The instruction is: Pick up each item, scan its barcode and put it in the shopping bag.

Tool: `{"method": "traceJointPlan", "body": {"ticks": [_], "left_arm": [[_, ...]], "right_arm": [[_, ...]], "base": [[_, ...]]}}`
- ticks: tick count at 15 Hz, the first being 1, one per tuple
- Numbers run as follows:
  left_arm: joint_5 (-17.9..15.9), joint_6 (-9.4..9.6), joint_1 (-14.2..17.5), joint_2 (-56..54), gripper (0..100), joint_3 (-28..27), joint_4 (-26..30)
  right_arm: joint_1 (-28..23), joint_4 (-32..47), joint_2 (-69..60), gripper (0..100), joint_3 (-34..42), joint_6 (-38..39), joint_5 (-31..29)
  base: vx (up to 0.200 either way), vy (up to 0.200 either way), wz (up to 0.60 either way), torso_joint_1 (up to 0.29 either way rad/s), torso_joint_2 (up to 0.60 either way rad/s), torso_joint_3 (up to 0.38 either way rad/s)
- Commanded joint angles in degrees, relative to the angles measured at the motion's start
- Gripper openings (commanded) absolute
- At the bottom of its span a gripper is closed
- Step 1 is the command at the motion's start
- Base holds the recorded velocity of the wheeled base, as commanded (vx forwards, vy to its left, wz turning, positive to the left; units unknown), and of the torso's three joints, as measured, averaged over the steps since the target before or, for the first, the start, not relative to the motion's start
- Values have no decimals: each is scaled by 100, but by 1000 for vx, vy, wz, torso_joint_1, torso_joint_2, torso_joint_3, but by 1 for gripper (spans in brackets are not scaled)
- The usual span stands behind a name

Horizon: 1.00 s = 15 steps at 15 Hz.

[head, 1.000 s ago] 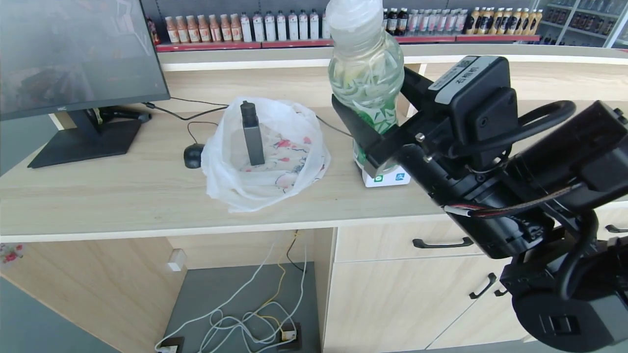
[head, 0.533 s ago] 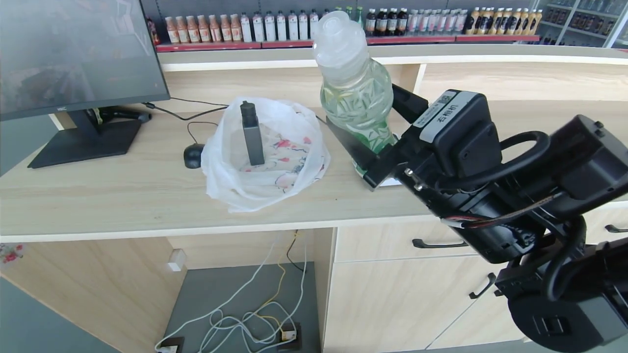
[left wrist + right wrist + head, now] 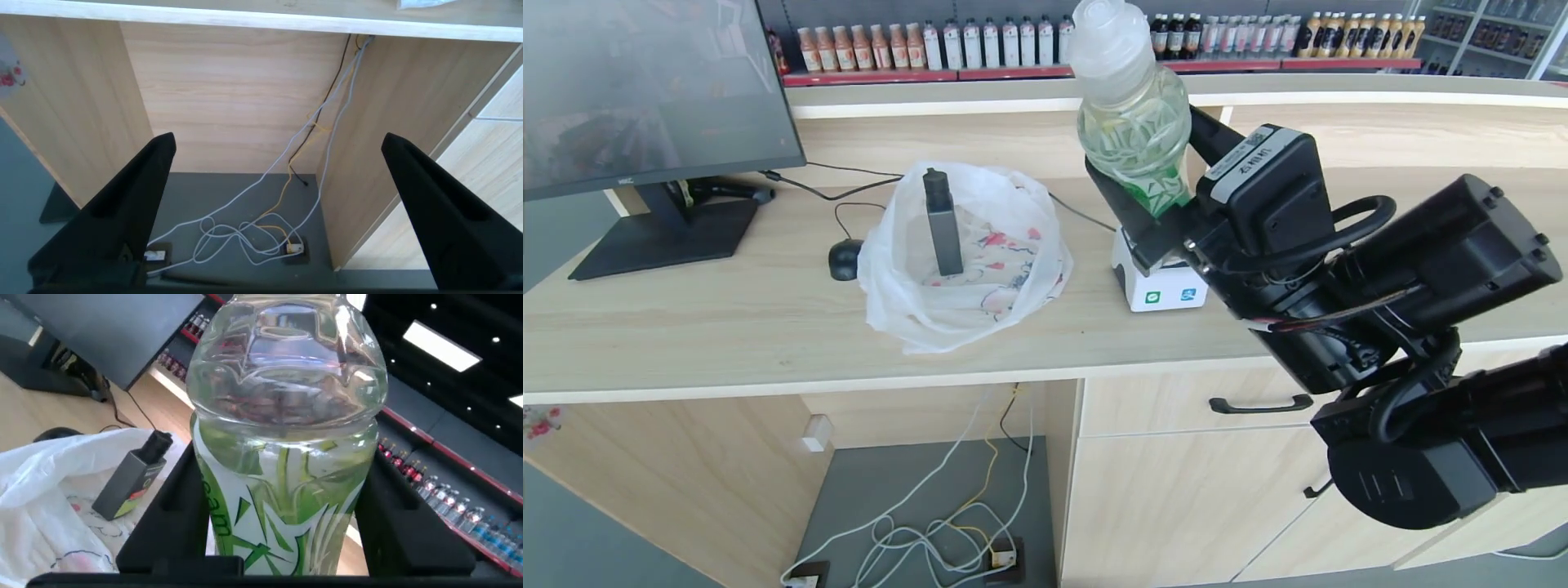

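Observation:
My right gripper (image 3: 1156,184) is shut on a clear drink bottle (image 3: 1131,122) with a green label and white cap, held upright above the white barcode scanner box (image 3: 1158,284) on the counter. In the right wrist view the bottle (image 3: 282,449) sits between both black fingers (image 3: 176,498). To the left, the white plastic shopping bag (image 3: 968,253) lies open on the counter with a grey bottle (image 3: 943,222) standing inside; the right wrist view shows that bag (image 3: 57,494) and grey bottle (image 3: 131,478) too. My left gripper (image 3: 278,212) is open in front of the counter, facing the floor cables under it.
A monitor (image 3: 654,90) on a black stand occupies the counter's left end, with a black mouse (image 3: 845,259) and its cable beside the bag. Drawers with black handles (image 3: 1258,405) sit under the counter's right part. Shelves of bottles (image 3: 1029,41) line the back wall.
My right gripper dipped and tilted the drink bottle half a second ago, then lifted it back up and to the right, uncovering the scanner box. The bag and grey bottle stayed put.

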Motion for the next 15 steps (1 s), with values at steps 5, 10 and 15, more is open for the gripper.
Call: {"method": "traceJointPlan", "body": {"ticks": [5,10,15], "left_arm": [[-1,-1,2,-2,100,0,0],[-1,-1,2,-2,100,0,0],[-1,-1,2,-2,100,0,0]], "right_arm": [[-275,-53,195,0,-181,-424,-183],[-213,175,415,0,-480,-450,-341],[-609,175,590,0,-532,-1101,-280]], "base": [[0,0,0,0,0,0],[0,0,0,0,0,0],[0,0,0,0,0,0]]}}
